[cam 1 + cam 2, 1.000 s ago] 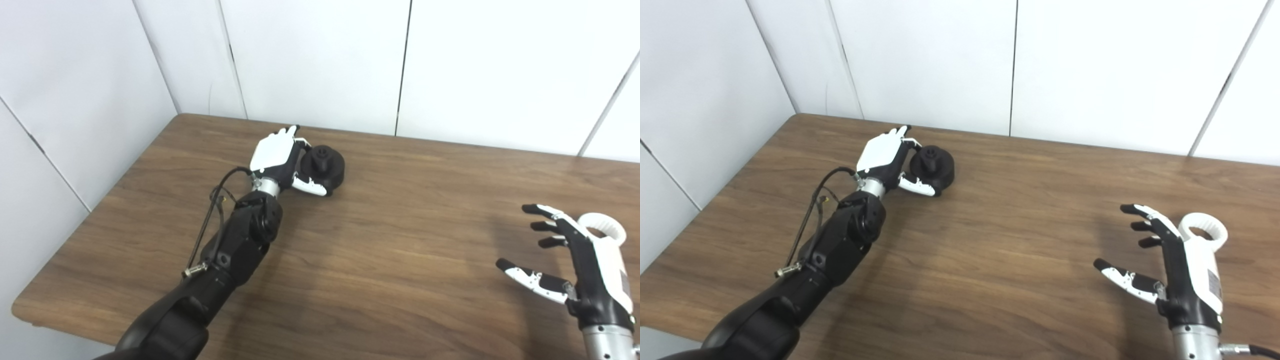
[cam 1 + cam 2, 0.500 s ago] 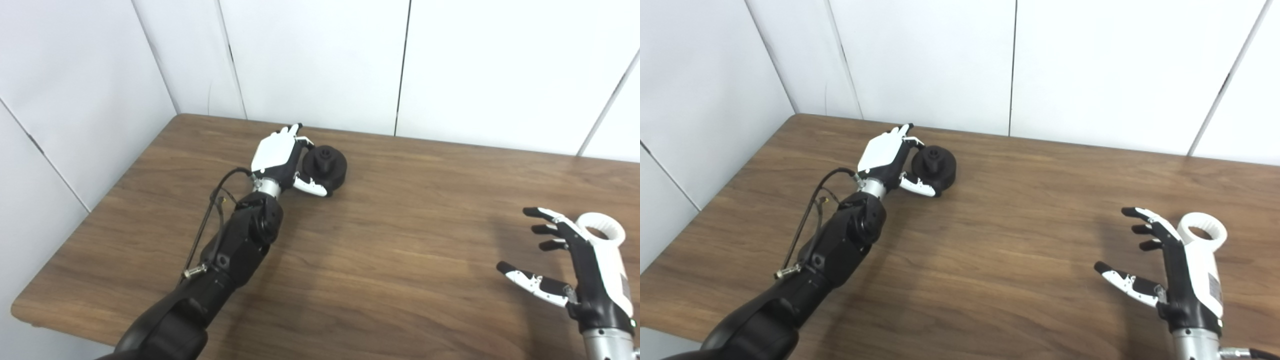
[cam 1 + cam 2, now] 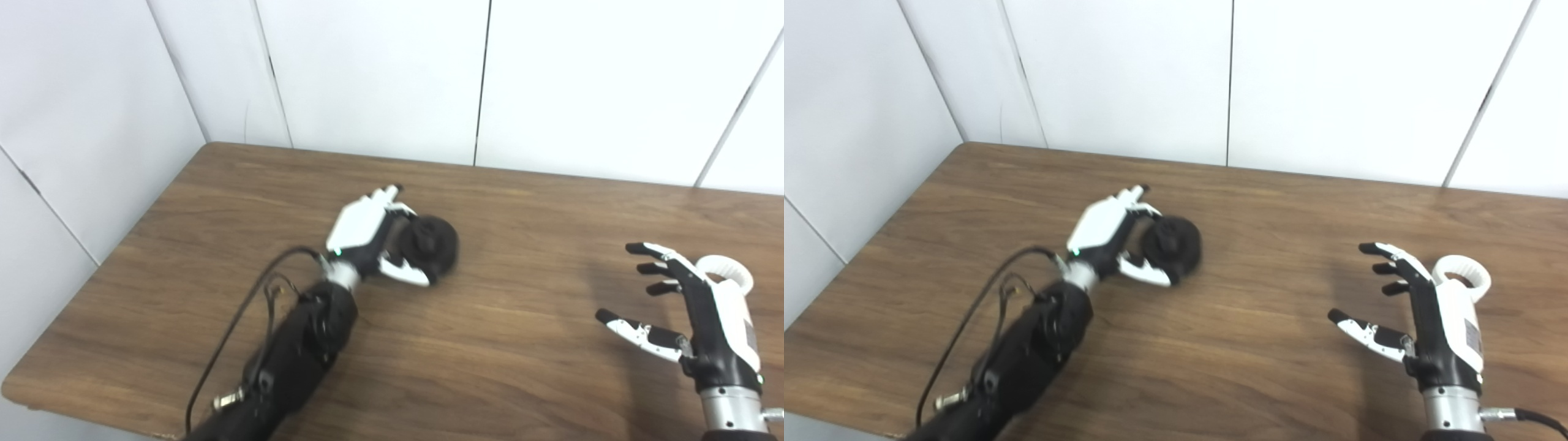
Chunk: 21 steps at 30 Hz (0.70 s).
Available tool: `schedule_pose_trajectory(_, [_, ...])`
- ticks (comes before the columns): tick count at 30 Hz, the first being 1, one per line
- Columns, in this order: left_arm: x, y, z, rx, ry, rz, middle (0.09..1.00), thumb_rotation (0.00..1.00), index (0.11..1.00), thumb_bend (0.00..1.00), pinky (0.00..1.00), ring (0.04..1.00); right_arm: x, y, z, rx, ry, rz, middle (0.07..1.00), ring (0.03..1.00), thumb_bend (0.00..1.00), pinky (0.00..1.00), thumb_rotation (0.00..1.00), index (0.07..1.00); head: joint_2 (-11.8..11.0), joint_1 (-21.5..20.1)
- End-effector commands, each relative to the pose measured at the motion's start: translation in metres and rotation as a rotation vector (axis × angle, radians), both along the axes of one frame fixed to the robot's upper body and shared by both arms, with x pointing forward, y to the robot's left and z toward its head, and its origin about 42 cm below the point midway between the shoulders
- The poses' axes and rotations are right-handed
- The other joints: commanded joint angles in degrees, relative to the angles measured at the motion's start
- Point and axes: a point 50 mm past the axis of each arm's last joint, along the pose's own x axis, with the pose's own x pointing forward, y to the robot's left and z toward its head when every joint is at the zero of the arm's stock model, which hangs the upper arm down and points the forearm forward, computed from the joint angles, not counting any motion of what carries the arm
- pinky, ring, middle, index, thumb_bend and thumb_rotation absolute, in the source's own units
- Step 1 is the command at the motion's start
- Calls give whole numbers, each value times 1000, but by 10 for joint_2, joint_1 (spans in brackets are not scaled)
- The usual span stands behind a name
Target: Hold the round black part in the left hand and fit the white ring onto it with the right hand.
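Left hand (image 3: 367, 236) was cupped around the round black part (image 3: 433, 245), thumb under its near edge and fingers over the far side; part blurred, so whether it was lifted clear of the wooden table (image 3: 502, 343) or resting on it could not be told. It sat left of the table's centre. Right hand (image 3: 1427, 318) hovered at the right side, palm facing left, fingers and thumb spread apart, holding nothing. White ring (image 3: 1462, 277) lay flat on the table just behind that hand, partly hidden by its back. A black cable (image 3: 245, 331) looped beside the left forearm.
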Motion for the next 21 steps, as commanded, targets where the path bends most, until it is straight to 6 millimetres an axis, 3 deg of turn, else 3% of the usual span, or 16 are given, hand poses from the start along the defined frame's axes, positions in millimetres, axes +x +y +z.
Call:
schedule_pose_trajectory(1, [-11, -15, 7, -30, -9, -70, 1000, 285, 578, 933, 1000, 1000, 5, 4, 21, 1, -83, 1, 802, 708, 675, 567, 0, 745, 3, -8])
schedule_pose_trajectory(10, [-51, -39, 19, 0, -45, -224, 1000, 336, 601, 965, 1000, 1000, 6, 15, 21, 3, -90, -1, 816, 721, 651, 581, 0, 754, 17, -90])
schedule_pose_trajectory(15, [-62, -48, 17, 11, -38, -280, 1000, 342, 606, 981, 1000, 1000, 6, 20, 23, 3, -94, 0, 825, 734, 637, 592, 0, 764, 23, -108])
schedule_pose_trajectory(18, [-69, -56, 14, 26, -28, -310, 1000, 295, 605, 977, 1000, 1000, 6, 20, 23, 2, -100, -3, 823, 726, 642, 594, 0, 765, 26, -110])
schedule_pose_trajectory(21, [-74, -60, 11, 39, -11, -321, 1000, 305, 607, 974, 1000, 1000, 5, 21, 24, 6, -94, -7, 824, 734, 638, 603, 5, 768, 27, -139])
